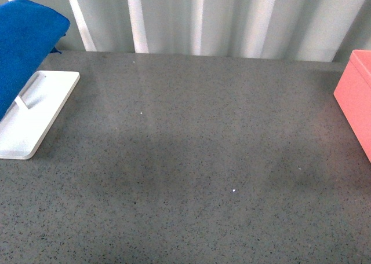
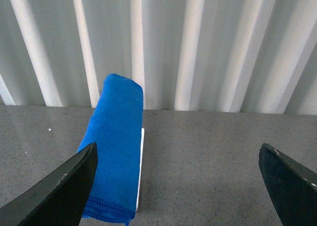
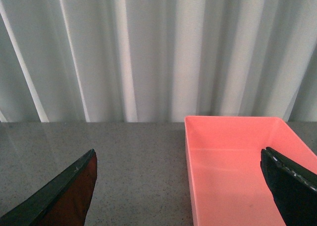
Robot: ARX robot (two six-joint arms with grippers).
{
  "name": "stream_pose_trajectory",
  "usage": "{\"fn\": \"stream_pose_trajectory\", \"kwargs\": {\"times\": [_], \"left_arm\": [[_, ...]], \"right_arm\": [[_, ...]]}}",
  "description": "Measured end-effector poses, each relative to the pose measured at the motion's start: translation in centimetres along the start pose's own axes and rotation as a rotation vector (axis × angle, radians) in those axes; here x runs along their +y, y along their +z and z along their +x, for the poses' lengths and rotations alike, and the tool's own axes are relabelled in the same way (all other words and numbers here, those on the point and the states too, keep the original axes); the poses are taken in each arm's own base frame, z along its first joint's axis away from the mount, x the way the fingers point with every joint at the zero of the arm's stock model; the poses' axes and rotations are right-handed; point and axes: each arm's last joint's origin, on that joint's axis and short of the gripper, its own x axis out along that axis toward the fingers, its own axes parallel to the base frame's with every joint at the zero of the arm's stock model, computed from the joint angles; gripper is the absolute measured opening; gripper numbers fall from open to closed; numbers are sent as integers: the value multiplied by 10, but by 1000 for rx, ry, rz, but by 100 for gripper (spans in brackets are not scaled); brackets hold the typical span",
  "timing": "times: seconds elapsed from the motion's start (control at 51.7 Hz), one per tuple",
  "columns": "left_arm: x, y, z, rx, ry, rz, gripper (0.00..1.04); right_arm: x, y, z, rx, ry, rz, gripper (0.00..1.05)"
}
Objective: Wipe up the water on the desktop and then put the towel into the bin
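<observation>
Your left fingers [image 2: 59, 191] and right fingers [image 3: 64, 191] are both spread wide with nothing held, the left pair facing the blue towel [image 2: 115, 141], which hangs draped over the white stand [image 1: 35, 119] at the far left of the tabletop [image 1: 191, 160], the right pair facing the pink bin [image 3: 237, 156] at its far right.

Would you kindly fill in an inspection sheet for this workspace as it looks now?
Surface: desktop, dark-grey and speckled; no water discernible.
Job's things: towel folded over white stand, left side; bin at right, visible inside empty.
Clutter: nothing seen.
Grippers: left gripper and right gripper open, holding nothing.
Cables: nothing seen.
Surroundings: pale ribbed wall behind the desktop.
</observation>
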Motion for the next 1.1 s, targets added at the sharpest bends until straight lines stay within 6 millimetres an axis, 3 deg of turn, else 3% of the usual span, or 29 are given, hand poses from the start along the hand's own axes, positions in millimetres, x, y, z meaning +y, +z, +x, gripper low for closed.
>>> {"fn": "stream_pose_trajectory", "kwargs": {"times": [1.102], "left_arm": [[0, 0, 0, 0, 0, 0, 98]], "right_arm": [[0, 0, 0, 0, 0, 0, 98]]}}
